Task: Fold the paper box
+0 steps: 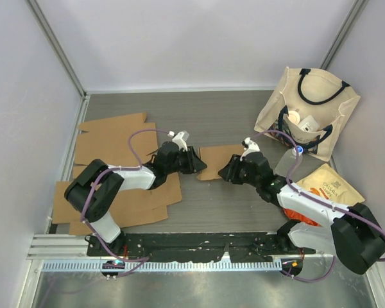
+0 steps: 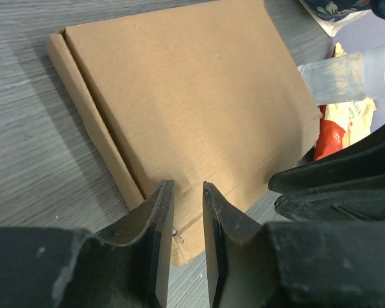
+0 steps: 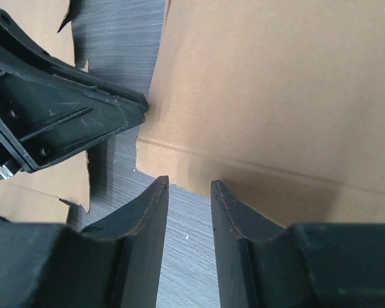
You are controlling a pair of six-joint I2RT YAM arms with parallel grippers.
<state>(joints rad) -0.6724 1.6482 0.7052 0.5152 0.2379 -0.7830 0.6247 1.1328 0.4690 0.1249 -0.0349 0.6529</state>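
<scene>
The paper box (image 1: 219, 160) is a small flat brown cardboard piece lying on the grey table between the two arms. My left gripper (image 1: 194, 162) is at its left edge. In the left wrist view the box (image 2: 192, 96) lies flat with a folded strip along its left side, and the left gripper (image 2: 188, 186) hovers over its near corner, jaws a narrow gap apart with nothing clamped. My right gripper (image 1: 226, 171) is at the box's right front corner. In the right wrist view it (image 3: 189, 183) stands open just short of the box (image 3: 276, 83) edge, bare table between its fingers.
Several flat cardboard sheets (image 1: 115, 144) lie at the left. A cream tote bag (image 1: 311, 109) stands at the back right, with a yellow snack bag (image 1: 330, 186) in front of it. White walls close in the table on three sides.
</scene>
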